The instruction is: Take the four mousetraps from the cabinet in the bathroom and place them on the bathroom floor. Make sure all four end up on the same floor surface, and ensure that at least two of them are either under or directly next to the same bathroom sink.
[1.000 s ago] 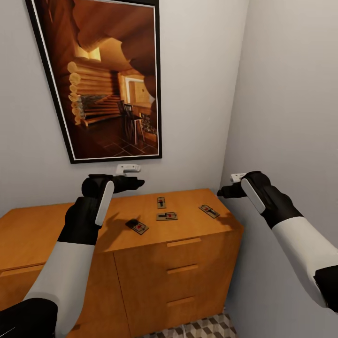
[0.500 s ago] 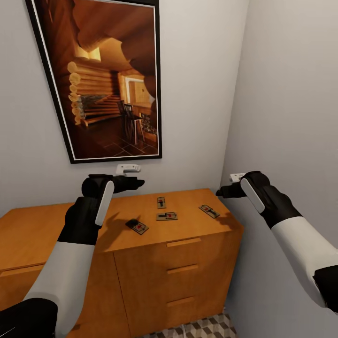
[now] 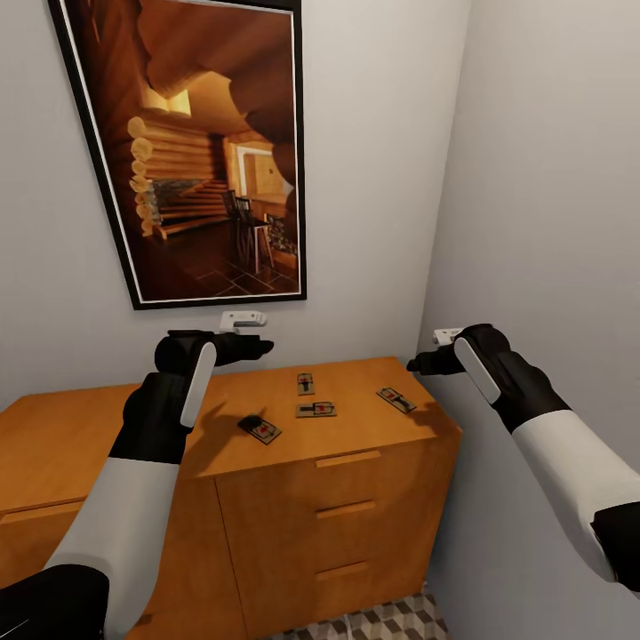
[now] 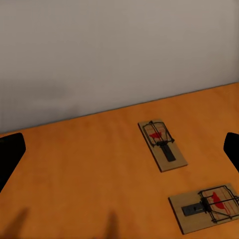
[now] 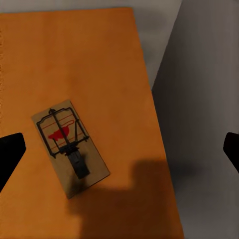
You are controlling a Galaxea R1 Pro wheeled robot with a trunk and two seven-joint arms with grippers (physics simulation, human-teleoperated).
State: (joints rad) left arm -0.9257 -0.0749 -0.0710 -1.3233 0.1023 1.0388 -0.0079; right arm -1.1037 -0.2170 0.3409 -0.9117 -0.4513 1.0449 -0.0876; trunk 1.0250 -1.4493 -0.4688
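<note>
Four mousetraps [image 3: 316,410] lie on the flat top of the orange-brown wooden cabinet [image 3: 356,498] in a grey-walled corner, below a framed picture of a log cabin interior [image 3: 209,151]. The left gripper [image 3: 253,347] hangs above the cabinet top, near the rear wall; its wrist view shows the fingertips [image 4: 10,154] wide apart over two traps. The right gripper [image 3: 420,363] hovers above the cabinet's right end, jaws likewise spread, over the rightmost trap [image 5: 69,147], which lies near the edge. A patch of cube-patterned bathroom floor [image 3: 382,620] shows at the cabinet's foot.
</note>
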